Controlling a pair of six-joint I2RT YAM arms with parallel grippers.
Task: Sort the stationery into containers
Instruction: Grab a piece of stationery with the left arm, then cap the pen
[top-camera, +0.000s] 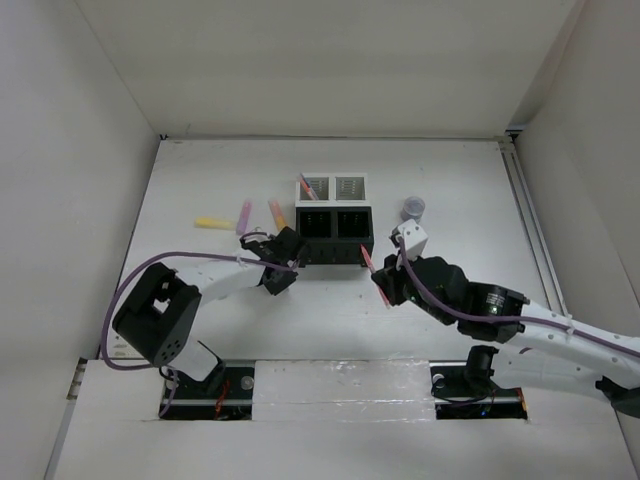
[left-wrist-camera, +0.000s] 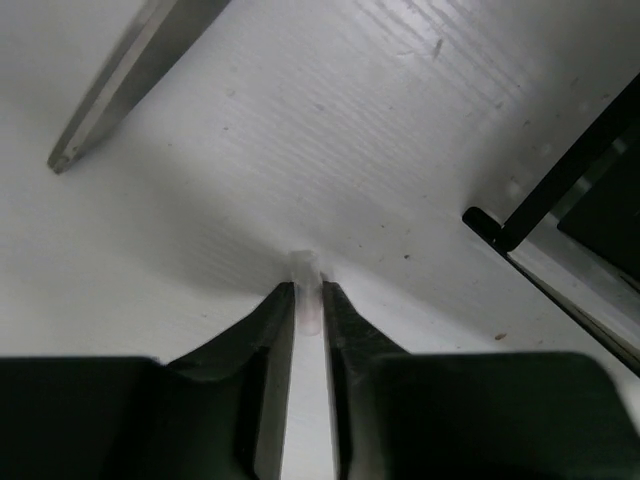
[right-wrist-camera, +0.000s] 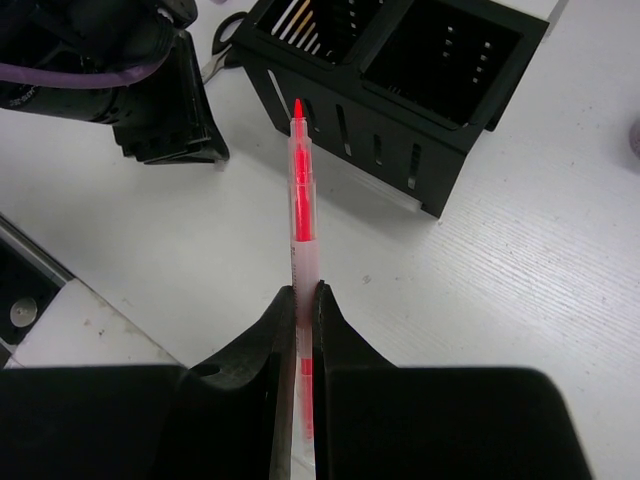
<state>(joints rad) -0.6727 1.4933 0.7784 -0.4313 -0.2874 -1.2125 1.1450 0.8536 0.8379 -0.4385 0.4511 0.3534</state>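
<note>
The right gripper (right-wrist-camera: 305, 300) pinches the red pen (right-wrist-camera: 300, 205) near the middle of its clear barrel. The fingers are pressed tight against it, and the tip points toward the black containers (right-wrist-camera: 455, 110). The pen is above the middle of the table (top-camera: 450, 180), just on the near-edge side of the container block.

The pen is likely light, stiff and smooth. With this middle grip a similar length stands free on each side, so it may pivot between the pads. A hold nearer either end would be less steady.

The left gripper (left-wrist-camera: 308, 298) pinches a thin clear item (left-wrist-camera: 304, 268) close to the tabletop, near the scissors blade (left-wrist-camera: 120, 85). What this item is cannot be told.
</note>
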